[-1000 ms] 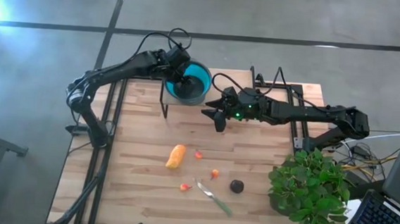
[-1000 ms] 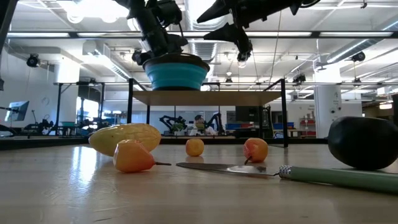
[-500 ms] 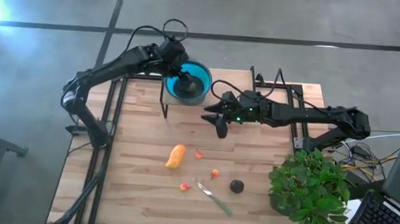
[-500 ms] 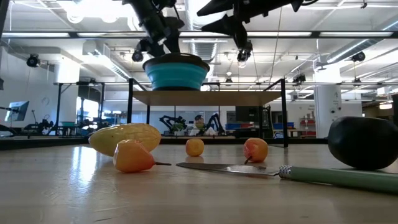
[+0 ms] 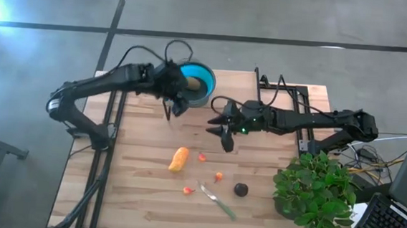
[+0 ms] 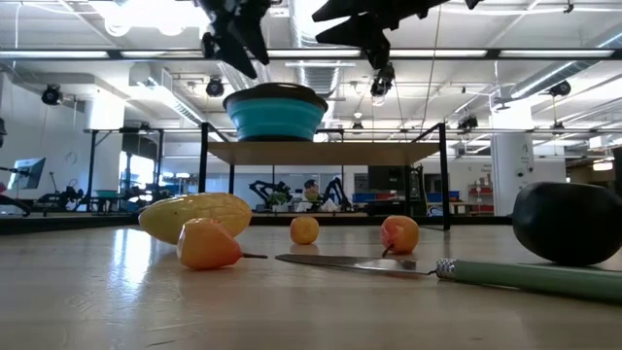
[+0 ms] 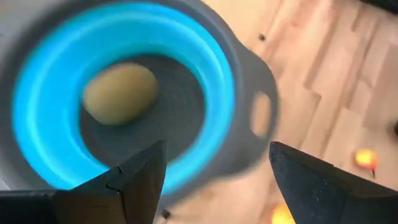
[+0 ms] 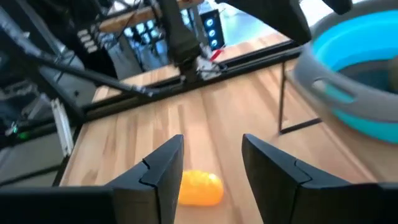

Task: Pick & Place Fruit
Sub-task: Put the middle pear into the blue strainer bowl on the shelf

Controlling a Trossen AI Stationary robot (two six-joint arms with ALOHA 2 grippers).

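Left gripper (image 5: pixel 177 105) now pulled back off blue bowl (image 5: pixel 200 81), fingers wide, empty; olive fruit (image 7: pixel 120 94) lies inside bowl. Right gripper (image 5: pixel 225 130) moving level, high over table, fingers part-open, narrowing, empty. One piece placed; next pick likely starting.

The worktop (image 5: pixel 140 196) is pale wood in plank stripes. The bowl (image 5: pixel 200 81) is bright blue inside with a grey rim, and an olive-green oval fruit (image 7: pixel 119 94) lies in it. On the wood lie an orange-yellow long fruit (image 5: pixel 179 159), a dark round fruit (image 5: pixel 240 190) and tiny red-orange ones (image 5: pixel 218 177). The utensil (image 5: pixel 222 206) has a green handle. Both arms are dark.
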